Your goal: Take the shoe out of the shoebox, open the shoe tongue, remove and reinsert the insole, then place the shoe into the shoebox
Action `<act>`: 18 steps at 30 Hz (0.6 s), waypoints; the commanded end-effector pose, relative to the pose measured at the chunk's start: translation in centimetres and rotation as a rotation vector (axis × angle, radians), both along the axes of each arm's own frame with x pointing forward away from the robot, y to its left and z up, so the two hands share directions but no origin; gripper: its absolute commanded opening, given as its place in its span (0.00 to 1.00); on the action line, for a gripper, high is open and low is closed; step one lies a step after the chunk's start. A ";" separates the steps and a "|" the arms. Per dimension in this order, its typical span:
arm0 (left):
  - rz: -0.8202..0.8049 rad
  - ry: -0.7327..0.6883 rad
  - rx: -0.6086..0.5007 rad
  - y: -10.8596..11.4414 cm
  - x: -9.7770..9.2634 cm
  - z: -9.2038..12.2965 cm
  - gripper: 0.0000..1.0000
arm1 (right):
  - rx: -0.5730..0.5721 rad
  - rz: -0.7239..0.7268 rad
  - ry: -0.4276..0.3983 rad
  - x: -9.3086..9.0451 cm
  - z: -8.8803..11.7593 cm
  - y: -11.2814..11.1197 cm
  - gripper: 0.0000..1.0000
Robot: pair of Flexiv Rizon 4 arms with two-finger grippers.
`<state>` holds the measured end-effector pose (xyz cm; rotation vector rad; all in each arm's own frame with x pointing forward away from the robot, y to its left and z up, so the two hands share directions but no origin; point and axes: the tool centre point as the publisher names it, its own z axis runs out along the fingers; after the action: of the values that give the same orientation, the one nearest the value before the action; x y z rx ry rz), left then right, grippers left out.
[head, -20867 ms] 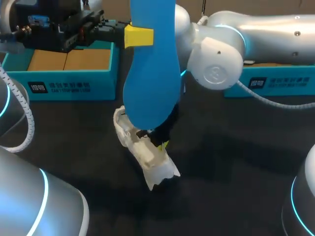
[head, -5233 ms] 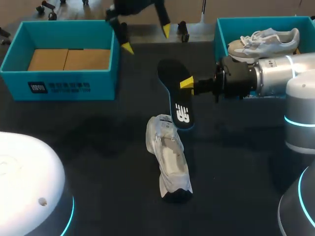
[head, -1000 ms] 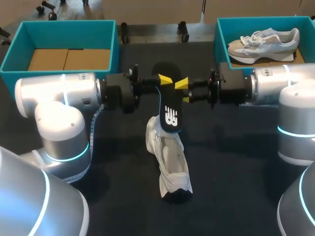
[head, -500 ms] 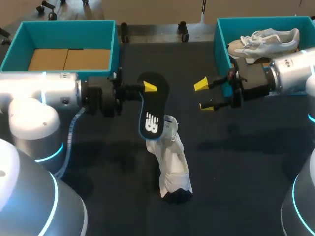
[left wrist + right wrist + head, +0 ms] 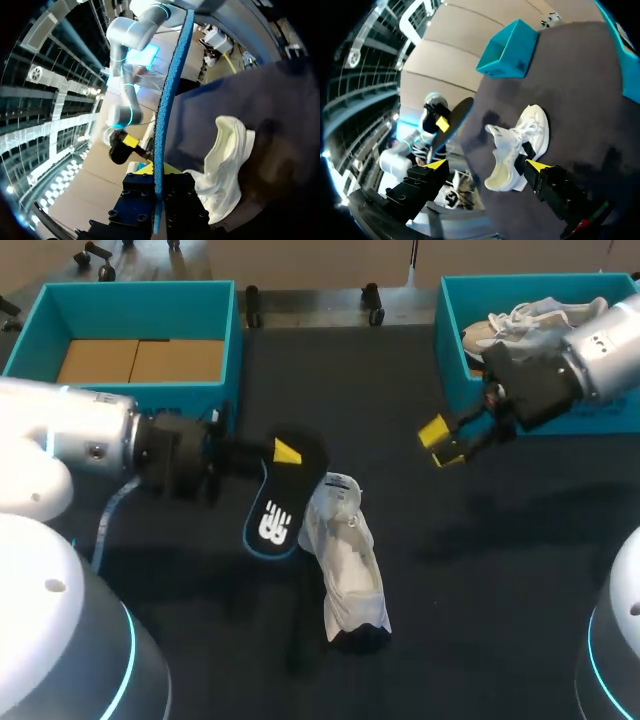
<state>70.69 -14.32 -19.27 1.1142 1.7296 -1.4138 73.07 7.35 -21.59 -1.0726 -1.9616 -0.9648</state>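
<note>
Left tool (image 5: 285, 453) clenched on the insole (image 5: 278, 508), gripping it at its far end. In the left wrist view the insole (image 5: 170, 85) shows edge-on, its blue foam rim pinched between the two fingers of this tool (image 5: 159, 172). From the head view, the insole hangs slanted toward the near left. Its dark face, bearing a white mark, is turned upward, and its free end is high above the surface (image 5: 480, 570). It lies just left of the shoe (image 5: 345, 560); the two do not touch.

Shoe: white, resting on the surface near the middle, outside both boxes, lying lengthwise from far to near. In the right wrist view its opening faces upward and the shoe (image 5: 517, 150) sits ahead of the right tool (image 5: 485, 165), with the insole (image 5: 452, 117) beyond it. In the left wrist view the shoe (image 5: 227, 155) lies beside the gripped insole.

Right tool (image 5: 440, 443): released, its yellow tips spread with nothing between them. It is held above the surface to the far right of the shoe, well apart from it, close to the near-left corner of the right shoebox (image 5: 452, 350).

Right shoebox: teal, at the far right, holding a second, pale shoe (image 5: 520, 315) partly hidden by the right arm.

Left shoebox (image 5: 140, 405): teal, at the far left, with brown card (image 5: 140, 360) on its floor.
</note>
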 end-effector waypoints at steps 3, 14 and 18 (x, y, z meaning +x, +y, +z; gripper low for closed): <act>-0.037 0.166 0.042 1.2 -2.2 -0.8 0.00 | -0.030 0.176 -0.174 -0.1 -0.6 -1.2 1.00; -0.056 0.192 0.039 0.4 -3.7 -0.6 0.00 | -0.257 0.315 -0.382 -0.8 0.5 -0.7 1.00; -0.068 0.235 0.069 -0.2 -6.7 -0.9 0.00 | -0.398 0.430 -0.528 -2.3 -0.7 -0.6 1.00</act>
<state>65.70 -14.22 -20.42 1.1031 1.9178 -1.6062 71.91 6.21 -22.63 -0.7270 -2.3505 -0.8894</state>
